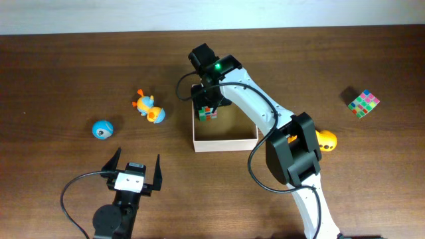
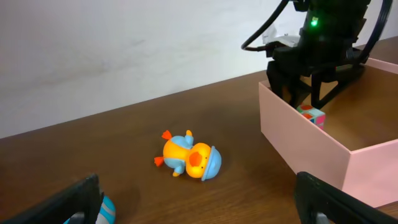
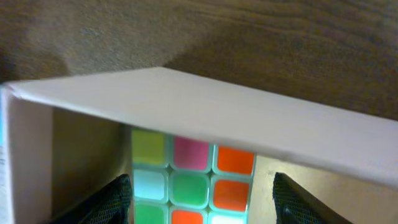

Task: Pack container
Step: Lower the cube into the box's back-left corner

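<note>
The container (image 1: 226,144) is a square cream-walled box with a tan inside at the table's middle; it also shows in the left wrist view (image 2: 311,149) and the right wrist view (image 3: 217,118). A multicoloured puzzle cube (image 1: 208,113) sits in its far left corner (image 2: 312,116) (image 3: 189,183). My right gripper (image 1: 211,105) (image 3: 202,199) hangs over that corner, open, with its fingers on either side of the cube and a gap on the right side. My left gripper (image 1: 138,166) (image 2: 199,202) is open and empty near the front edge.
An orange and blue duck toy (image 1: 150,109) (image 2: 189,159) and a blue ball (image 1: 102,129) (image 2: 102,208) lie left of the box. A second puzzle cube (image 1: 363,103) lies at the far right. An orange toy (image 1: 326,140) sits beside the right arm.
</note>
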You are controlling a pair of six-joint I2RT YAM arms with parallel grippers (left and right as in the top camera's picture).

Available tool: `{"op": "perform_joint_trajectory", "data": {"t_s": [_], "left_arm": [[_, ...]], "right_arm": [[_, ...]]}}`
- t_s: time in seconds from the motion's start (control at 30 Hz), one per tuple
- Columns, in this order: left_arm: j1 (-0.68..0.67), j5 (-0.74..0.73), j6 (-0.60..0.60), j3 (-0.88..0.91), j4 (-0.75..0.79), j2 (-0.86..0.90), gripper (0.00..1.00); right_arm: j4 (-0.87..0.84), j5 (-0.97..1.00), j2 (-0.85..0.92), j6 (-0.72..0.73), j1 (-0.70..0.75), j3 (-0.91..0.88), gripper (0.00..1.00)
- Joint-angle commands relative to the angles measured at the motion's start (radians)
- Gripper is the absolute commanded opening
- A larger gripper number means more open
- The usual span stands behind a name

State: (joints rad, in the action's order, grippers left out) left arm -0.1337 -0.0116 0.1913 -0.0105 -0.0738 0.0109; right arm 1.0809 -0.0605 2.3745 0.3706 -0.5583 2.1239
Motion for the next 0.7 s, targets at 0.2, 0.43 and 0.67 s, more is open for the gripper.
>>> {"op": "perform_joint_trajectory", "data": {"t_s": [0.2, 0.43, 0.67], "left_arm": [[0.006, 0.0, 0.016, 0.002, -0.008, -0.005, 0.99], [0.006, 0.0, 0.016, 0.002, -0.008, -0.005, 0.99], [0.006, 0.0, 0.016, 0.002, -0.008, -0.005, 0.99]], "right_arm": [[0.027, -0.019, -0.016, -0.01, -0.005, 0.006, 0.67], [0.035, -0.025, -0.029, -0.045, -0.005, 0.046, 0.67], [0.075, -0.025, -0.051, -0.076, -0.004, 0.104, 0.67]]}}
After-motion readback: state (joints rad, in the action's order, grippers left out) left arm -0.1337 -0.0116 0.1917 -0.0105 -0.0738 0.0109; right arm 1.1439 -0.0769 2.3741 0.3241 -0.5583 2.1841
